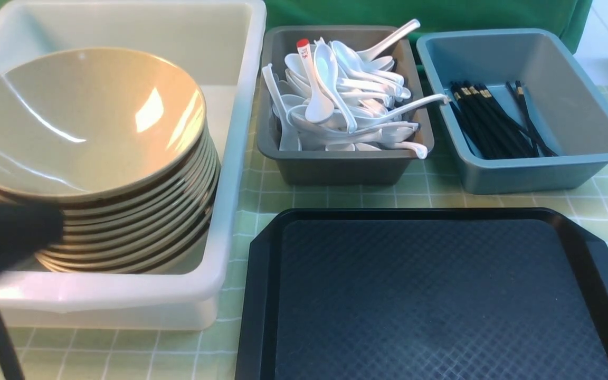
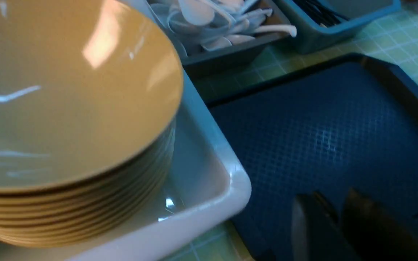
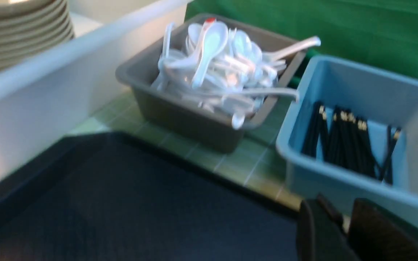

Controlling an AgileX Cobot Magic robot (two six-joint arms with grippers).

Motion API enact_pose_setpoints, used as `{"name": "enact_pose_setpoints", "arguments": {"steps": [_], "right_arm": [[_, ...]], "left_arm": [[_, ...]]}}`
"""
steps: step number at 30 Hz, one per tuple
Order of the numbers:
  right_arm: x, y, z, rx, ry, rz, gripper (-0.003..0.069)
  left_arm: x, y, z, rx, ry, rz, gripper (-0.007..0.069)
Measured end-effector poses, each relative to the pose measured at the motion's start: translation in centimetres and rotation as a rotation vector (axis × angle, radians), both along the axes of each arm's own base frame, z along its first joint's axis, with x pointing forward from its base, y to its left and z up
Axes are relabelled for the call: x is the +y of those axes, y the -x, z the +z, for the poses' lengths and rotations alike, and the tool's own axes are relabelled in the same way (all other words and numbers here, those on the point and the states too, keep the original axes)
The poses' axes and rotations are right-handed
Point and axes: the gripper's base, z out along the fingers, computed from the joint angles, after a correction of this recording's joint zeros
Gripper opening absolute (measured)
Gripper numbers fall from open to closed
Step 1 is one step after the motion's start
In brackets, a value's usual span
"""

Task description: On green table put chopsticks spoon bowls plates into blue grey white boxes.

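Note:
A stack of tan bowls (image 1: 87, 121) stands in the white box (image 1: 230, 174) at the left. White spoons (image 1: 335, 89) fill the grey box (image 1: 335, 169). Black chopsticks (image 1: 494, 121) lie in the blue box (image 1: 547, 174). My left arm (image 1: 8, 232) shows as a dark blur by the stack's near side. My left gripper (image 2: 334, 197) hangs shut and empty by the near side of the bowl stack. My right gripper (image 3: 336, 204) is partly open and empty over the tray's far edge, near the blue box (image 3: 321, 181).
The black tray (image 1: 430, 295) lies in front of the grey and blue boxes with nothing on it. A green checked cloth (image 1: 262, 200) covers the table. A green backdrop (image 1: 494, 16) rises behind the boxes.

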Motion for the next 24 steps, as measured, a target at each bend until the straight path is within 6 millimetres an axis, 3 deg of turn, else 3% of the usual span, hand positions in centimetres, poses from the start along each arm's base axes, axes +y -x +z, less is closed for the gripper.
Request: {"name": "enact_pose_setpoints", "arguments": {"steps": [1,2,4,7,11,24], "right_arm": [[-0.1,0.8,-1.3,0.02,-0.019,0.0,0.0115],[-0.1,1.1,-1.7,0.021,-0.022,0.001,0.0097],[-0.2,1.5,-2.1,0.006,-0.038,-0.005,0.0048],[-0.3,1.7,-2.2,-0.025,-0.047,-0.019,0.0026],[-0.4,1.7,-2.1,-0.046,-0.053,-0.031,0.0024],[-0.4,1.7,-2.1,-0.047,-0.053,-0.032,0.0025]], "left_arm": [[-0.2,0.4,-3.1,0.0,0.037,-0.019,0.0013],[-0.3,0.5,-4.7,0.006,0.059,-0.023,0.0002],[-0.4,0.5,-7.1,-0.001,0.092,-0.019,-0.0002],[-0.4,0.2,-9.0,-0.083,0.125,-0.005,-0.0001],[-0.3,-0.1,-9.1,-0.212,0.18,0.01,-0.0001],[-0.3,-0.3,-9.0,-0.236,0.194,0.013,-0.0001]]}}
